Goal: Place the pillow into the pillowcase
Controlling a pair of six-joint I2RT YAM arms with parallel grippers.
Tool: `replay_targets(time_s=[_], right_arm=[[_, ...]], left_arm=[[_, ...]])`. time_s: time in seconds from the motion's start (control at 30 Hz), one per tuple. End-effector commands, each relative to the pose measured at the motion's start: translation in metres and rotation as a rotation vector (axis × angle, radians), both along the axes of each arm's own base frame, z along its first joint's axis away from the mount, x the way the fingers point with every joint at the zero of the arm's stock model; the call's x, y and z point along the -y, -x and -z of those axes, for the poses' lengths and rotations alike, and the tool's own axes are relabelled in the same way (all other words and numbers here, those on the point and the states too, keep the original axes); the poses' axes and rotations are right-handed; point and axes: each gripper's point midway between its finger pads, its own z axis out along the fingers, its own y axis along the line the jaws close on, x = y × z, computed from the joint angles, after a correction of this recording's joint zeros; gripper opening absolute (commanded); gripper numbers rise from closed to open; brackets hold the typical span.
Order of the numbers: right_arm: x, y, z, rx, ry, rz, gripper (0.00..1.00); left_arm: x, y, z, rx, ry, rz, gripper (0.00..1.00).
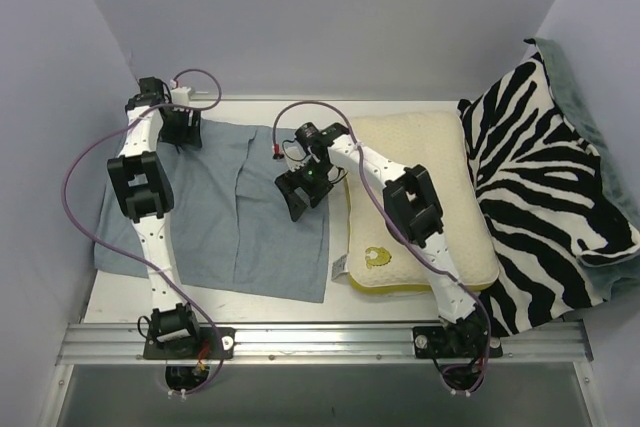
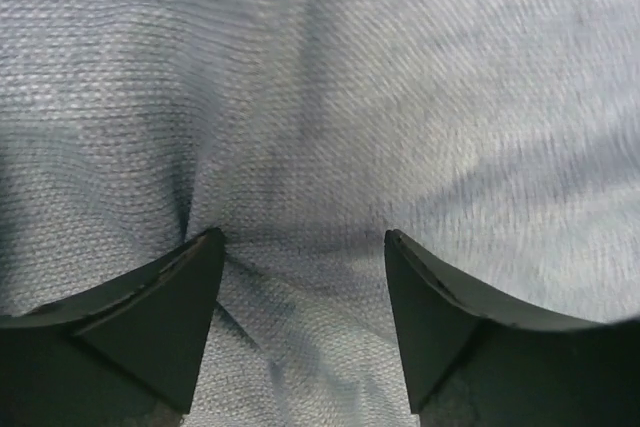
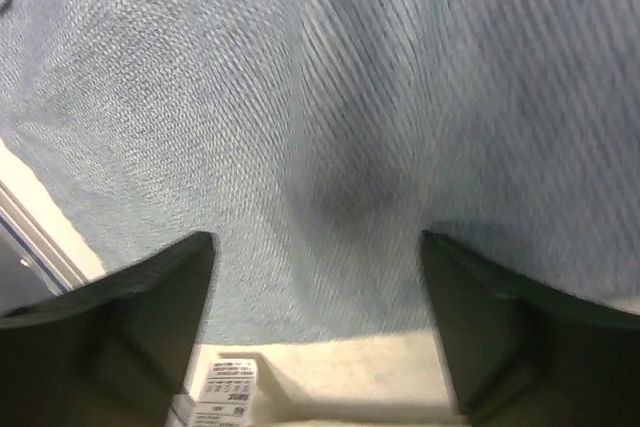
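One pillowcase (image 1: 230, 217), one pillow (image 1: 420, 142), one zebra-striped cloth (image 1: 545, 197) and two claws share the counter (image 1: 110, 302). The pillowcase lies flat on the left. Its right edge runs just beside the pillow's left edge, where a white tag (image 1: 340, 269) sticks out. The pillow's right side meets the zebra-striped cloth.

The left claw (image 1: 182, 130) sits at the pillowcase's far left corner, released, with its fingers spread on puckered fabric. The right claw (image 1: 303, 192) is over the pillowcase's right edge, also released and grasping nothing. A bare strip of counter runs along the near edge.
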Motion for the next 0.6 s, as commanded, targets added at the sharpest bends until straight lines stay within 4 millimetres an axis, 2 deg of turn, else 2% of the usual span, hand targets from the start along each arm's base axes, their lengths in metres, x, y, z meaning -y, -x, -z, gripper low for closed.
replay_targets(time_s=[0.0, 0.03, 0.07, 0.1, 0.13, 0.17, 0.2, 0.23, 0.27, 0.3, 0.37, 0.43, 0.47, 0.53, 0.57], right_arm=[[0.022, -0.043, -0.092, 0.142, -0.069, 0.165, 0.96], [0.032, -0.056, -0.11, 0.197, -0.067, 0.216, 0.98], [0.053, -0.077, -0.144, 0.277, -0.089, 0.295, 1.0], [0.065, -0.086, -0.157, 0.302, -0.083, 0.366, 1.0], [0.089, -0.1, -0.164, 0.362, -0.03, 0.441, 1.0], [0.109, -0.107, -0.177, 0.394, -0.01, 0.517, 1.0], [0.142, -0.12, -0.177, 0.4, 0.035, 0.627, 1.0], [0.163, -0.125, -0.175, 0.417, 0.086, 0.689, 1.0], [0.19, -0.131, -0.181, 0.465, 0.152, 0.761, 1.0], [0.22, -0.133, -0.172, 0.457, 0.213, 0.822, 1.0], [0.252, -0.133, -0.172, 0.462, 0.269, 0.9, 1.0], [0.28, -0.128, -0.163, 0.404, 0.298, 0.971, 1.0], [0.287, -0.126, -0.158, 0.38, 0.312, 0.986, 1.0], [0.302, -0.125, -0.148, 0.363, 0.351, 1.006, 1.0], [0.306, -0.127, -0.136, 0.338, 0.37, 1.006, 1.0]], left_arm=[[0.016, -0.002, -0.027, 0.051, 0.053, 0.061, 0.76], [0.03, -0.003, -0.041, 0.078, 0.095, 0.094, 0.79], [0.035, -0.003, -0.067, 0.121, 0.105, 0.104, 0.97], [0.041, -0.001, -0.076, 0.133, 0.115, 0.115, 0.97], [0.048, 0.001, -0.102, 0.174, 0.111, 0.123, 0.97], [0.05, 0.003, -0.113, 0.19, 0.105, 0.127, 0.97], [0.054, 0.005, -0.122, 0.203, 0.1, 0.134, 0.97], [0.056, 0.011, -0.137, 0.223, 0.091, 0.14, 0.97], [0.059, 0.014, -0.144, 0.231, 0.085, 0.144, 0.97], [0.059, 0.017, -0.15, 0.238, 0.082, 0.145, 0.97], [0.058, 0.026, -0.16, 0.242, 0.074, 0.128, 0.97], [0.057, 0.034, -0.167, 0.248, 0.064, 0.124, 0.97], [0.058, 0.04, -0.159, 0.222, 0.067, 0.122, 0.97], [0.057, 0.047, -0.164, 0.225, 0.063, 0.111, 0.97], [0.058, 0.052, -0.156, 0.204, 0.069, 0.107, 0.97]])
